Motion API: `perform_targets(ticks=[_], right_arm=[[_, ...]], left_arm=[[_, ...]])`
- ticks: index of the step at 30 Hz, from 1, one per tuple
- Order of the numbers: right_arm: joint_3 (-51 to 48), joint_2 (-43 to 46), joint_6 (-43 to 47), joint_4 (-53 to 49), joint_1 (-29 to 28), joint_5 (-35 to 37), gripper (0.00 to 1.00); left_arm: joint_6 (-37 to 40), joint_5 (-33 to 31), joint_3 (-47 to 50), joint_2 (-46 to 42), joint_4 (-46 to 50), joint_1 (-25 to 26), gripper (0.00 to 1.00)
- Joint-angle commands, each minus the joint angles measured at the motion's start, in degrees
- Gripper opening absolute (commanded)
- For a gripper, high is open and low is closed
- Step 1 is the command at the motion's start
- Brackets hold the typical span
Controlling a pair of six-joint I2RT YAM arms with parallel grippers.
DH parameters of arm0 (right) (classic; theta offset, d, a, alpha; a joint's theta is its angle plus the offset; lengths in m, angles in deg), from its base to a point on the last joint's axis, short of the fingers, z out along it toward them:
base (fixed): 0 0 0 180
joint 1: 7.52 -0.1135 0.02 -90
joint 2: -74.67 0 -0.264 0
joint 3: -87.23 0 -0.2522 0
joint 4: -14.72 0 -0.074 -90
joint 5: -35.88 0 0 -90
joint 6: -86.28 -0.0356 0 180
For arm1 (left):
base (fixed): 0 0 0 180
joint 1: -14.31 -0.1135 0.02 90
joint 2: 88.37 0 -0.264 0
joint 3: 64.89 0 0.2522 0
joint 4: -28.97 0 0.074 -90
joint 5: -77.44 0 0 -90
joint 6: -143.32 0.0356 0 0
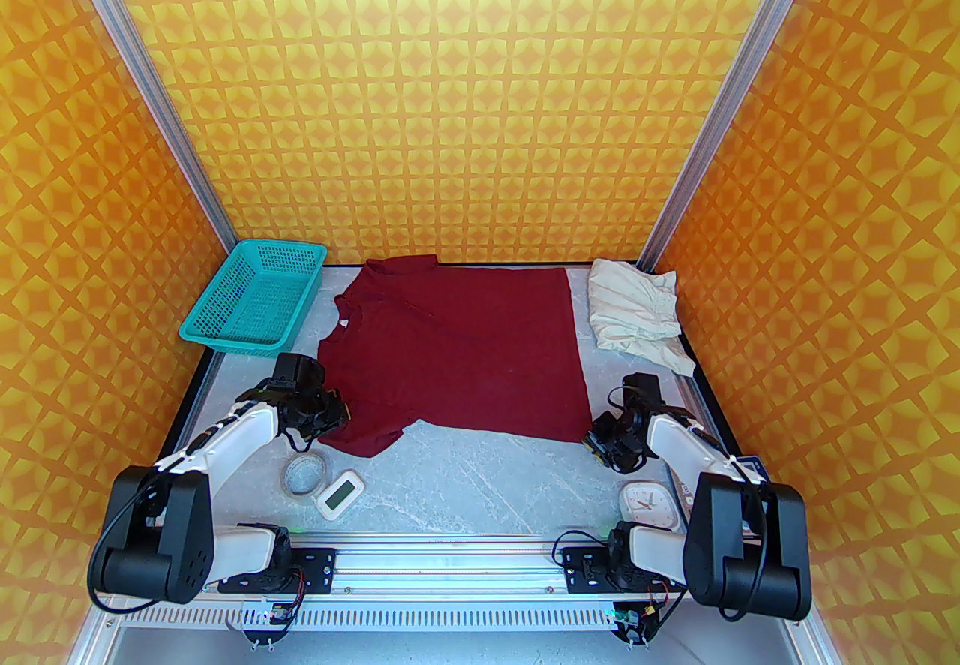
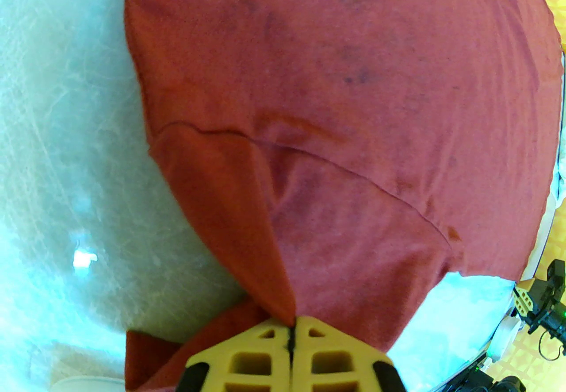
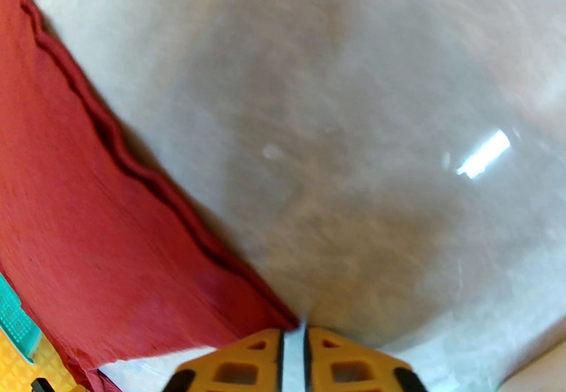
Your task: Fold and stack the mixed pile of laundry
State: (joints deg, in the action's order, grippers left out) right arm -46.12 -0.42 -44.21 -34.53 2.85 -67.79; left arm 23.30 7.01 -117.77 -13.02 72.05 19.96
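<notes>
- While the dark red T-shirt [image 1: 457,354] lies spread flat and unfolded, the left gripper [image 2: 292,328] is clamped on its near sleeve.
- right gripper [image 3: 294,332] nearly closed at the hem corner, grip unclear.
- cream piece [image 1: 637,317] crumpled far right; nothing folded or stacked.

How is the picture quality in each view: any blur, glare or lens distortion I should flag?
Top external: sharp and evenly lit, dark red T-shirt crisp. Left wrist: strong fisheye bulge, table washed out bluish with a small glare spot. Right wrist: table soft and streaky, one bright glare streak, a grey shadow at centre.
</notes>
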Motion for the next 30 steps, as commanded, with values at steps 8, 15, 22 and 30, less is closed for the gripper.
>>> perform_targets(ticks=[8,15,22,30], right_arm=[[3.06,0.61,0.8,8.3,-0.58,-1.99,0.0],[3.12,0.49,1.47,8.07,-0.53,-2.5,0.0],[2.23,0.5,1.29,8.64,-0.54,-2.94,0.0],[2.2,-0.48,0.94,9.61,-0.62,-3.57,0.0]], left_arm=[[0.89,-1.75,-3.86,-2.01,6.95,0.24,0.29],[4.46,-10.08,-5.41,2.43,11.48,0.15,0.73],[4.12,-10.1,-3.43,5.62,9.7,0.61,0.76],[2.87,-8.71,-4.22,10.95,5.7,5.15,0.53]])
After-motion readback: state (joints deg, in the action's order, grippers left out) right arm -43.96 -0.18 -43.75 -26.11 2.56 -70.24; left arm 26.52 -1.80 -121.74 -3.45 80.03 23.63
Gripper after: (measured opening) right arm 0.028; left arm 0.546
